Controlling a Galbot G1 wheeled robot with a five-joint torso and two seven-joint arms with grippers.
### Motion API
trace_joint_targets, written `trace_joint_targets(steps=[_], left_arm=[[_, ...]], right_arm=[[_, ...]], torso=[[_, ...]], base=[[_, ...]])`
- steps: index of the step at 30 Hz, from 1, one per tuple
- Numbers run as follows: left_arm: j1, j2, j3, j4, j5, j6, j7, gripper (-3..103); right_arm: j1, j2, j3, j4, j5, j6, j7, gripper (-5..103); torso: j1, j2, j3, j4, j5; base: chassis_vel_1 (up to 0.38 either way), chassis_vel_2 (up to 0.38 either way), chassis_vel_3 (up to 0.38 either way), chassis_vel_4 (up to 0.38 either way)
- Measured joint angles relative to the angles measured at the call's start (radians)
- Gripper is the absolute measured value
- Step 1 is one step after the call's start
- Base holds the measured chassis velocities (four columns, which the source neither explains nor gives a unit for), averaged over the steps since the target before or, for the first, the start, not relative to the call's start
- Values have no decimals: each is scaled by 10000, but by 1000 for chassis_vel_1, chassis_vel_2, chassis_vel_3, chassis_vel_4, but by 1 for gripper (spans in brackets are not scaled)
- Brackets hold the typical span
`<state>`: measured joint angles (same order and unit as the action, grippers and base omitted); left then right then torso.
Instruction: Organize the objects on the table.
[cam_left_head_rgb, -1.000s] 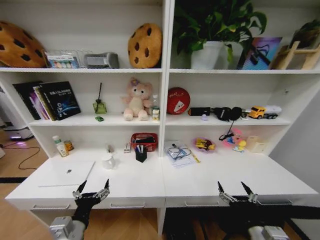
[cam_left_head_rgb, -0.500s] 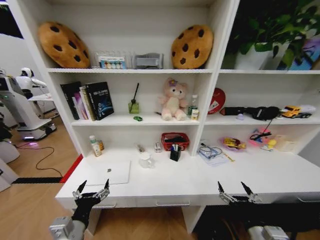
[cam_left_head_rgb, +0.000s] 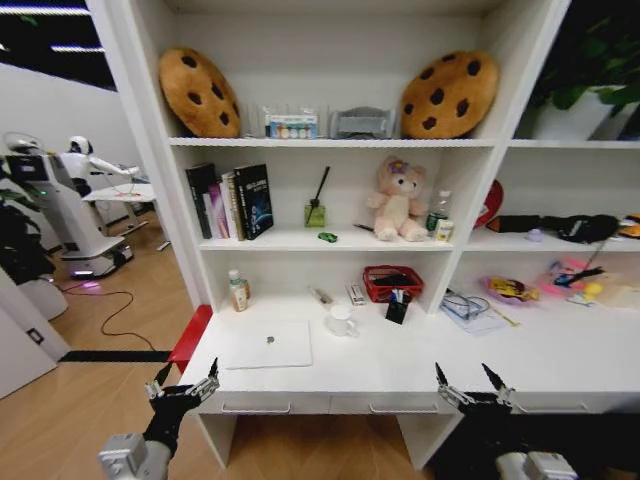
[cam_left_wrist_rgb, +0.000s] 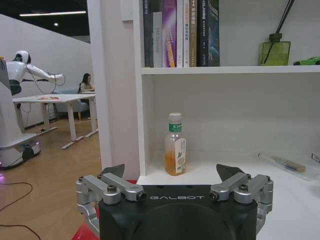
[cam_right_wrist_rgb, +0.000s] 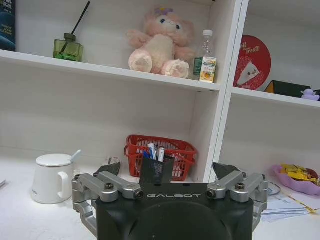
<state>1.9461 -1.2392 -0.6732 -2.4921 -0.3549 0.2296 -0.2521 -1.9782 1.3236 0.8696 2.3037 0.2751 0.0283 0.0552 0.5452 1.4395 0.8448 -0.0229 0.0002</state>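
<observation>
White tabletop (cam_left_head_rgb: 420, 365) is carrying one silver laptop (cam_left_head_rgb: 267, 345) at its left, one white mug (cam_left_head_rgb: 341, 320) and one black pen cup (cam_left_head_rgb: 397, 309) mid-desk, and one green-labelled bottle (cam_left_head_rgb: 238, 291) far left. Two claws, left claw (cam_left_head_rgb: 182, 383) and right claw (cam_left_head_rgb: 473, 388), are hanging wide open at its near edge, holding nothing. From the right wrist, blue pens (cam_right_wrist_rgb: 150, 152) are showing inside the cup.

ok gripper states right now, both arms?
Left gripper: open, empty, low at the desk's left front corner.
Right gripper: open, empty, low before the desk's front edge.
</observation>
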Motion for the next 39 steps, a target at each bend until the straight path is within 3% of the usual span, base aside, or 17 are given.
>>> trace_joint_targets(steps=[21, 39], left_arm=[[0, -1, -1, -1, -1, 0, 10, 100], [-1, -2, -2, -1, 0, 0, 17, 100]], right_arm=[[-1, -1, 3, -1, -2, 1, 1, 100], [-1, -1, 2, -1, -3, 1, 1, 100]], torso=[[-2, 1, -1, -3, -3], [-1, 0, 0, -4, 3]], base=[[8, -41, -28, 44], [237, -238, -249, 249]])
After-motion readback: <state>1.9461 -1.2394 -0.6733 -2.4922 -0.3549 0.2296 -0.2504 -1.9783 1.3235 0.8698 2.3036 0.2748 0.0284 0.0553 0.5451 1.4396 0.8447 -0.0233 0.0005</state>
